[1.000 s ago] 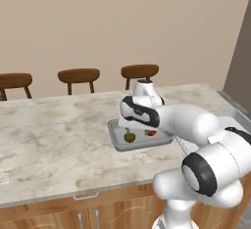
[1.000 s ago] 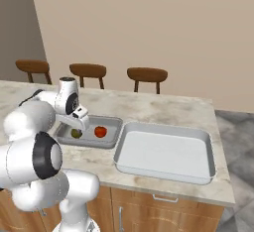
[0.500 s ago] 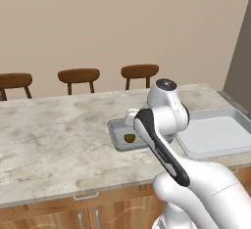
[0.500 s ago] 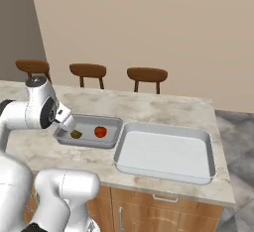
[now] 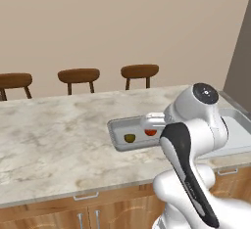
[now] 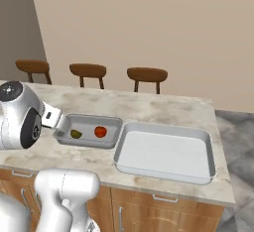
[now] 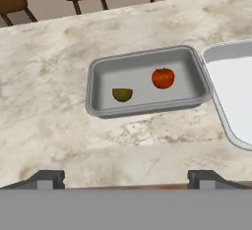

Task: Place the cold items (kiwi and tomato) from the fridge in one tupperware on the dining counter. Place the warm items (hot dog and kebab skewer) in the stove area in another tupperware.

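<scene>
Small grey rectangular tupperware (image 7: pixel 146 81) sits on the marble dining counter (image 7: pixel 59 135), w/ the olive-green kiwi (image 7: pixel 122 94) at approx 8 o'clock of its floor and the red round tomato (image 7: pixel 163 77) at 2 o'clock, apart from each other. So the cold half looks done. Larger pale empty tupperware (image 6: pixel 166 150) lies just beside it, at 3 o'clock. Gripper (image 7: pixel 125 181) hangs back from the tray, fingers spread wide, nothing between them.

Judgement: hot dog & kebab skewer come next, at the stove. Hot dog prob. soft, slick, rolls easily, so pinch across its middle. Skewer is stiff and thin; take it mid-length, across the food, so it won't tip.
</scene>
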{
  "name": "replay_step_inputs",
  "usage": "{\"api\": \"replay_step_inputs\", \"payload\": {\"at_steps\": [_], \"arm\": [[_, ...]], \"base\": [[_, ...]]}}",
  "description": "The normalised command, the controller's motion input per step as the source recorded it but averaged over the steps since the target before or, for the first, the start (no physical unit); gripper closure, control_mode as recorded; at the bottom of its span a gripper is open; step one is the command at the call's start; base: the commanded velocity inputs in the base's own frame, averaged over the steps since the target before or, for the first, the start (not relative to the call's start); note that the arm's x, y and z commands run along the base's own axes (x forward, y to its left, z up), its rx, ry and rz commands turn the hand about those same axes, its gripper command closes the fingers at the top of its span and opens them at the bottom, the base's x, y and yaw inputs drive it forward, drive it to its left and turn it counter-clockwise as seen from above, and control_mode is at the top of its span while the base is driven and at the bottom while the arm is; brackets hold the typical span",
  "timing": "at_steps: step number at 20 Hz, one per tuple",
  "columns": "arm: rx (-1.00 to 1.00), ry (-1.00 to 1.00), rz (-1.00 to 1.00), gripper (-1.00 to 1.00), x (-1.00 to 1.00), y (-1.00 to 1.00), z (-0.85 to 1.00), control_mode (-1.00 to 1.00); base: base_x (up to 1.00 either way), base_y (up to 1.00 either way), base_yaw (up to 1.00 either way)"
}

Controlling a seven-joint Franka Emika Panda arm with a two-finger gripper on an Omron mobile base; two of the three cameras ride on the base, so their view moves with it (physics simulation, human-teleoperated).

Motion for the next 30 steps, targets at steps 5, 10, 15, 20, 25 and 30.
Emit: {"api": "replay_step_inputs", "payload": {"at_steps": [5, 10, 15, 20, 25, 30], "arm": [[-0.02, -0.05, 0.01, -1.00, -0.45, -0.20, 0.29, -1.00], [0.00, 0.00, 0.00, -1.00, -0.02, -0.01, -0.08, 1.00], [0.00, 0.00, 0.00, -1.00, 0.00, 0.00, 0.00, 1.00], [0.00, 0.00, 0.00, -1.00, 0.00, 0.00, 0.00, 1.00], [0.00, 0.00, 0.00, -1.00, 0.00, 0.00, 0.00, 1.00], [0.00, 0.00, 0.00, -1.00, 0.00, 0.00, 0.00, 1.00]], "base": [[0.00, 0.00, 0.00], [-0.06, 0.00, 0.03], [-0.75, -0.10, 0.45], [-0.96, -0.22, 0.44], [-0.91, -0.31, 0.46], [-0.13, -0.67, 0.49]]}}
